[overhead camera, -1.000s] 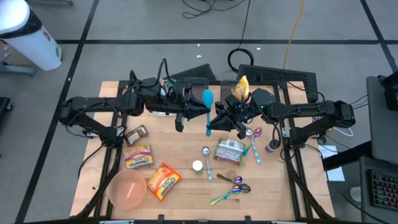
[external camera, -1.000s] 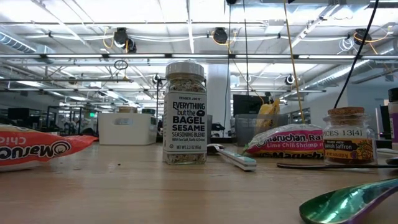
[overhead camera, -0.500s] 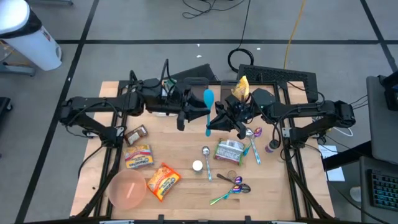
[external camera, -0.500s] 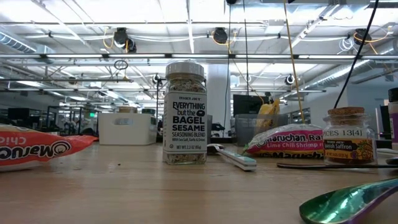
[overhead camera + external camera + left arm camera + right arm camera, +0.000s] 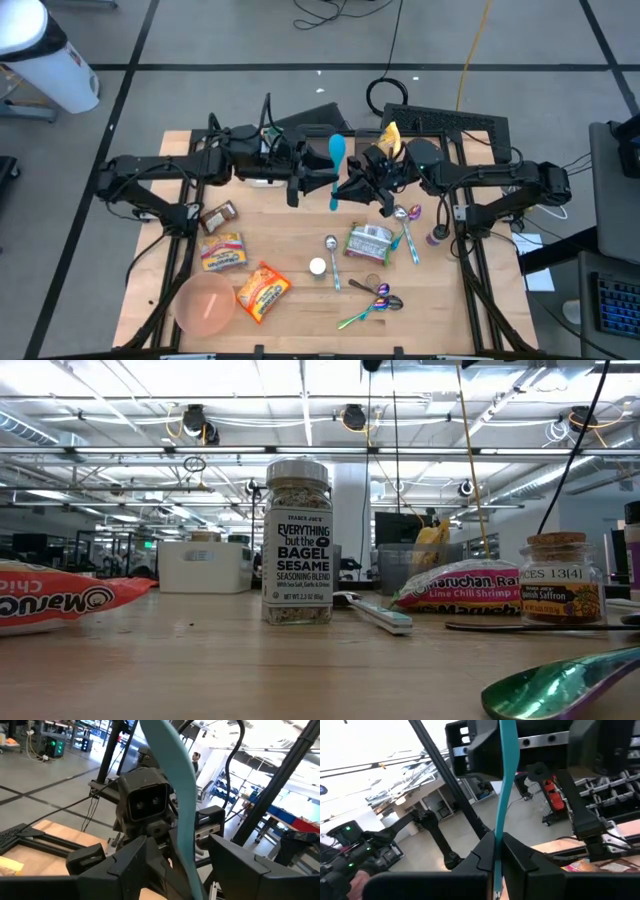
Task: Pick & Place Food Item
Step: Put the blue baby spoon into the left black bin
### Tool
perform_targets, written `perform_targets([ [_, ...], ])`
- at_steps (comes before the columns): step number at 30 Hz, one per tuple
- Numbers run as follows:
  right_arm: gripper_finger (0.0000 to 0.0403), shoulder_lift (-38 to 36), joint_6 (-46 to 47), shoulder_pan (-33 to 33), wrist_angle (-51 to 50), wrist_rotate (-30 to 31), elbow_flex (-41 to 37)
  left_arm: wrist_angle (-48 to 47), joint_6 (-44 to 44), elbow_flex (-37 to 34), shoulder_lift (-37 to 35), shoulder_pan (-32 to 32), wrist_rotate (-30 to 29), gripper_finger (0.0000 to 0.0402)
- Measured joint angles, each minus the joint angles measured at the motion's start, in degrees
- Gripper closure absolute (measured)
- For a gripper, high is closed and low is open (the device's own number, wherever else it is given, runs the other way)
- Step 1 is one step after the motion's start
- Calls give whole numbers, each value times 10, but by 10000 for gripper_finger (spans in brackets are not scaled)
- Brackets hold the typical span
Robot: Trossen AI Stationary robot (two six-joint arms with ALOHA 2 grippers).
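Note:
A blue spoon [image 5: 335,172] hangs in the air over the table's far middle, its bowl toward the far edge. My right gripper [image 5: 349,189] reaches it from the right and is shut on its handle. My left gripper [image 5: 318,184] faces it from the left and is open, its two fingers [image 5: 131,862] standing on either side of the spoon [image 5: 176,795]. Food items lie on the table below: three ramen packets [image 5: 222,252] [image 5: 262,290], a seasoning jar [image 5: 298,542] and a brown packet [image 5: 218,214]. My right gripper pinches the spoon's thin handle [image 5: 499,822] between its two fingers. The fingers come roughly level from the table's right and lie across the handle. The spoon is lifted clear of the table, and its bowl end passes between the left gripper's open fingers.
A pink bowl [image 5: 205,303] sits at the near left. Metal spoons [image 5: 332,258] [image 5: 405,228] and iridescent spoons [image 5: 375,300] lie at the middle and right. A small saffron jar [image 5: 437,237] stands by the right edge. A yellow packet [image 5: 389,140] is behind the arms.
My left gripper has opened and let go of the blue spoon, staying in place with its fingers around it. The spoon remains in my right gripper and has shifted slightly toward the far edge.

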Motion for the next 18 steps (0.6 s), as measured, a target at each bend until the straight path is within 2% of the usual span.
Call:
perform_targets([
  [12, 397, 0, 45, 0, 60, -54, 0, 19, -19, 0, 0, 2, 12, 187],
  [18, 397, 0, 70, 0, 64, -107, 0, 60, -18, 0, 0, 20, 59, 188],
])
